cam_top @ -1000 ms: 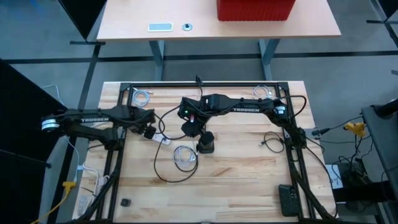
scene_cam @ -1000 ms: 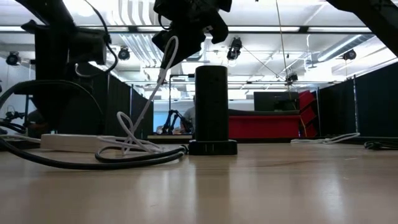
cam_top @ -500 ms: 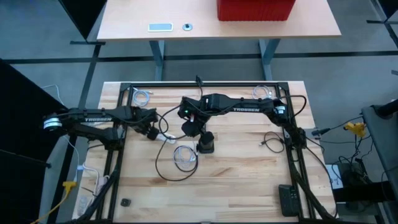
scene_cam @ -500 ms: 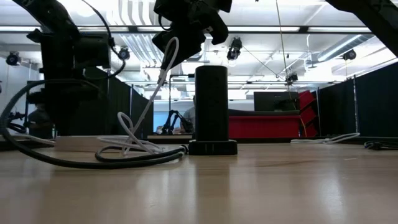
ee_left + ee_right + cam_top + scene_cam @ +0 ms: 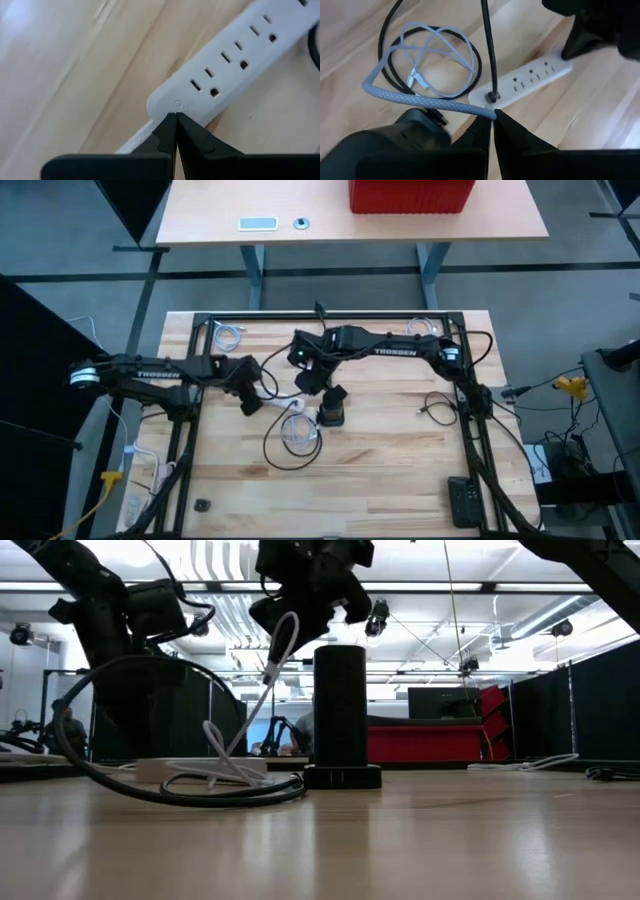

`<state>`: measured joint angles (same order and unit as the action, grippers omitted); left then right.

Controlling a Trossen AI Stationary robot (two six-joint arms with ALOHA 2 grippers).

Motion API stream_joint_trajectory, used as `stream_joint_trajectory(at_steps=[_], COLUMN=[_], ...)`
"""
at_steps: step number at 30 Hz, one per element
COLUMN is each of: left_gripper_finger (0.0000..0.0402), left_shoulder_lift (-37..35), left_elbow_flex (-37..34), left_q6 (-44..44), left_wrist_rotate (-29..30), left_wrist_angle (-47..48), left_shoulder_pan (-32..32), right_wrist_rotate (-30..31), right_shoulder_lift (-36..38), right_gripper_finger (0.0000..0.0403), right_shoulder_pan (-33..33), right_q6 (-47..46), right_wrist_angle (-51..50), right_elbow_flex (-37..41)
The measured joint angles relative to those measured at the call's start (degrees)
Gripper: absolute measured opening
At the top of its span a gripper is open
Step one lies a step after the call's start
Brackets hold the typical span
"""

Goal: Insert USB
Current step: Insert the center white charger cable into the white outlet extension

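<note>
Pinching the grey braided USB cable (image 5: pixel 427 102) between closed fingers, the right gripper (image 5: pixel 492 120) hangs over the black charging tower (image 5: pixel 330 409); the cable is light and limp, so I judge a hold close behind the stiff plug best; the left gripper (image 5: pixel 176 125), closed and empty, noses the white power strip (image 5: pixel 230 70).

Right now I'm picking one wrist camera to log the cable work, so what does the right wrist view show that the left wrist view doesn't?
Only the right wrist view shows the right pincer shut on the grey braided cable, the cable coil, the black tower and the other arm. The left wrist view shows the left pincer, shut, at the end of the power strip. Both show that white strip and the wooden table.
</note>
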<state>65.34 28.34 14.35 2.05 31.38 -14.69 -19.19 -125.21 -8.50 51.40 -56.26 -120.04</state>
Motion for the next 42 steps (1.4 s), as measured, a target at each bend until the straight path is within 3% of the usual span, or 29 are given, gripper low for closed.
stream_joint_trajectory(at_steps=[5,13,21,32,39,42], left_gripper_finger=[0.0000,0.0000,0.0000,0.0000,0.0000,0.0000], left_shoulder_lift=[0.2,0.5,3.7,4.9,5.0,5.0], left_elbow_flex=[-0.8,-1.1,-1.3,-1.0,-1.0,-1.0], left_q6=[-6.7,-12.7,-16.8,-15.8,-14.5,-13.7], left_wrist_rotate=[0.0,-1.3,-1.4,-1.4,-1.3,-1.3], left_wrist_angle=[-3.0,-7.0,-10.2,-12.4,-12.4,-12.4], left_shoulder_pan=[0.7,1.0,1.4,1.4,1.4,1.4], right_wrist_rotate=[1.3,0.3,0.1,1.8,2.1,7.0], right_shoulder_lift=[-2.9,-12.1,-13.8,-8.2,-7.3,-6.1], right_gripper_finger=[0.0000,0.0000,0.0000,0.0000,0.0000,0.0000], right_shoulder_pan=[0.1,0.0,0.2,-0.2,-0.3,-0.8], right_q6=[3.6,13.4,22.7,17.5,8.9,3.9], right_wrist_angle=[1.8,-5.8,-7.9,-9.1,-15.1,-18.3], right_elbow_flex=[-1.9,-14.9,-15.3,-14.9,-14.7,-14.8])
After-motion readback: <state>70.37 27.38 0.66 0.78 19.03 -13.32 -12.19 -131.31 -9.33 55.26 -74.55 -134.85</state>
